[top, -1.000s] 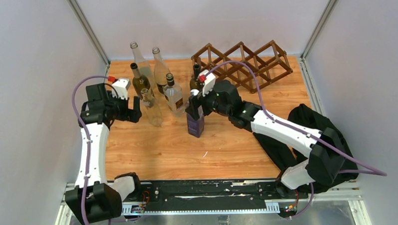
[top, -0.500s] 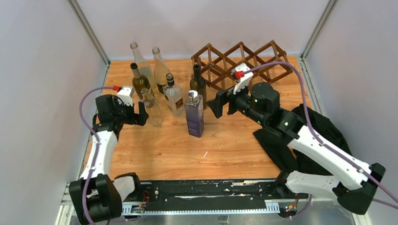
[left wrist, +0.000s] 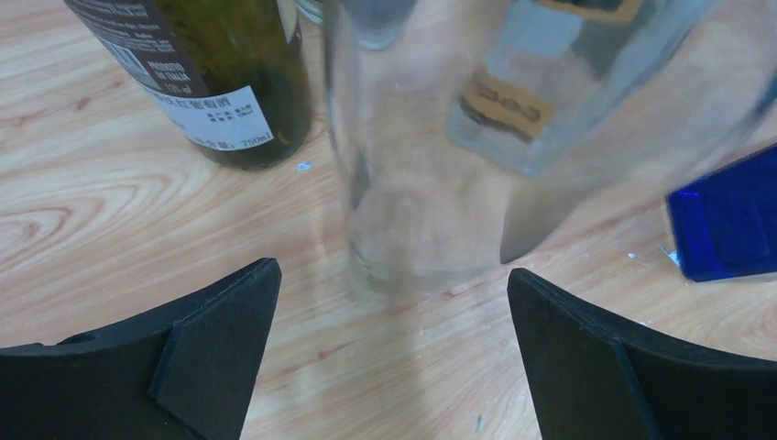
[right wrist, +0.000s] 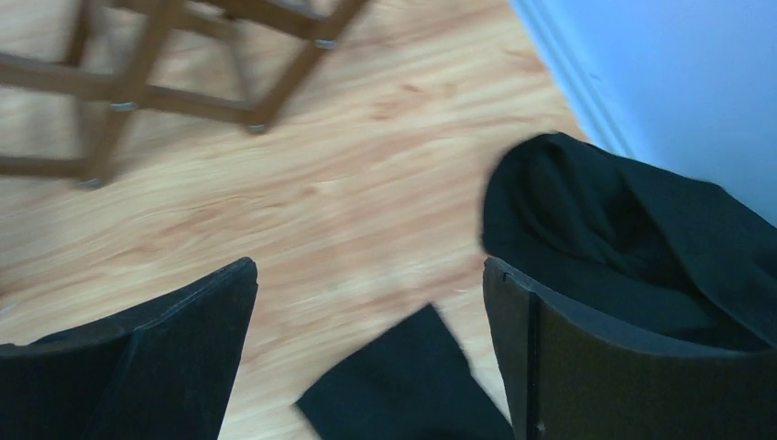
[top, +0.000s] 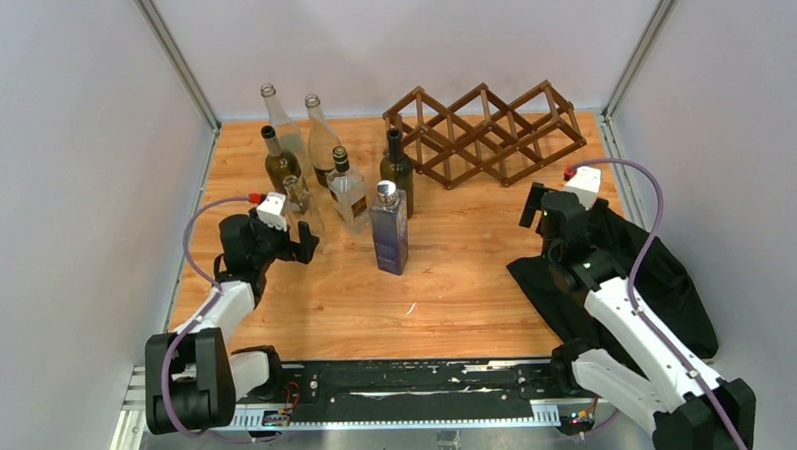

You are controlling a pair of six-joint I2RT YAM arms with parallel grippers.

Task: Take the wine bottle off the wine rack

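Note:
The dark brown lattice wine rack (top: 486,132) lies at the back right with no bottle in its cells; a corner of it shows in the right wrist view (right wrist: 128,82). A blue-purple square bottle (top: 389,228) stands upright on the table in front of it, free of both grippers. My right gripper (top: 536,210) is open and empty, off to the right above a black cloth (top: 616,277); its jaws stand wide apart (right wrist: 368,266). My left gripper (top: 305,245) is open and empty, low on the table, facing a clear glass bottle (left wrist: 421,183) just beyond its fingertips (left wrist: 229,321).
Several upright bottles stand at the back left: clear ones (top: 274,114) (top: 318,128) (top: 346,187) and dark ones (top: 277,161) (top: 396,163). A dark green labelled bottle (left wrist: 229,82) and the blue bottle's corner (left wrist: 728,225) flank the clear one. The black cloth (right wrist: 623,229) lies by the right wall.
My right gripper has let go of the blue-purple bottle and drawn back right over the black cloth. My left arm has lowered and moved nearer, still open.

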